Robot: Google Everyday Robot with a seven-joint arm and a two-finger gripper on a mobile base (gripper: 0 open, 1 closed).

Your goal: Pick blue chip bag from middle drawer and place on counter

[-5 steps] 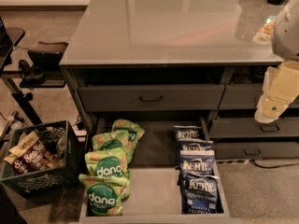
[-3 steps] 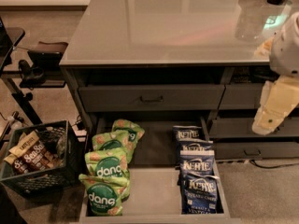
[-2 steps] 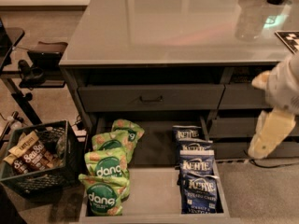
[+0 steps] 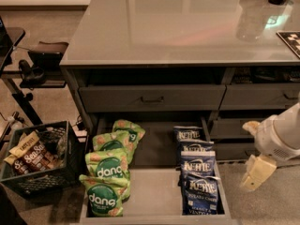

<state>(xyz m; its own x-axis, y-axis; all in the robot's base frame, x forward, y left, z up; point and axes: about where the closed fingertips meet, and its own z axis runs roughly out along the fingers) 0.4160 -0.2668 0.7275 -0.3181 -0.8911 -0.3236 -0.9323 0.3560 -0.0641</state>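
My pale cream gripper (image 4: 256, 171) hangs low at the right, outside the open wide dark grey drawer (image 4: 154, 193) and near its right wall. It is wide open. The glossy dark blue "Kettle" chip bags (image 4: 198, 165) lie in a row along the drawer's right side, with green "dang" bags (image 4: 108, 165) along its left. The glossy grey counter (image 4: 178, 27) spreads above.

Tan carpet floor (image 4: 51, 102), black crate (image 4: 44, 184) (snacks (image 4: 29, 156) inside) at left, dim light
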